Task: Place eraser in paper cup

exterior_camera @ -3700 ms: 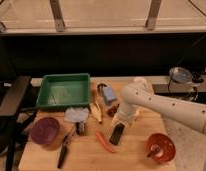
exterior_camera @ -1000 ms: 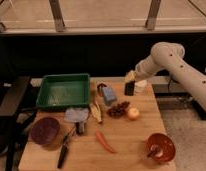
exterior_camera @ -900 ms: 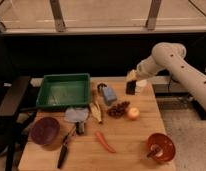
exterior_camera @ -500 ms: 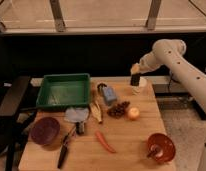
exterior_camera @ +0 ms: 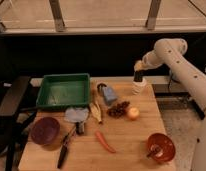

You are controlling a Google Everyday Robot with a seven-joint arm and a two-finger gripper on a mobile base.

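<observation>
Eraser (exterior_camera: 139,77), clamped in the hand (exterior_camera: 139,71), hangs over paper cup (exterior_camera: 139,88) on wooden table (exterior_camera: 127,146).

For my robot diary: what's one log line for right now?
gripper: far right of wooden table, shut on flat black rectangular eraser | eraser: upright over small white paper cup | status: not released

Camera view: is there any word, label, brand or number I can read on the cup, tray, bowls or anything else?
No readable text anywhere in this view.
The small white paper cup: blank on the side shown.
The green plastic tray, orange-red bowl, purple bowl: no markings.
The flat black eraser, held by the pincer just above the cup: no lettering visible.
</observation>
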